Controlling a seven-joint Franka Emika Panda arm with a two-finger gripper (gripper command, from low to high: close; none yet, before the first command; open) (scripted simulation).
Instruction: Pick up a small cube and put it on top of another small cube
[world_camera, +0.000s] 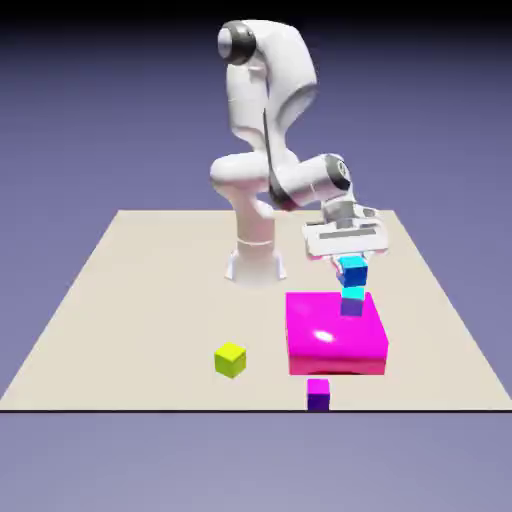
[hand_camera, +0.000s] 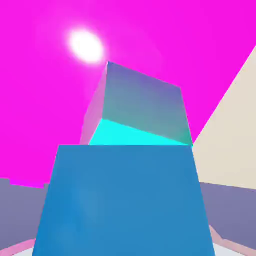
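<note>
While the tool grips the small blue cube, it hangs just above the cyan-topped purple cube on the big magenta block.

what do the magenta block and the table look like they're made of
Magenta block: looks like glossy plastic or lacquer; a bright white highlight sits on its top in both views. Table: flat matte beige with no grain or shine, perhaps painted board. Everything is rendered, so these are guesses from the look alone.
</note>
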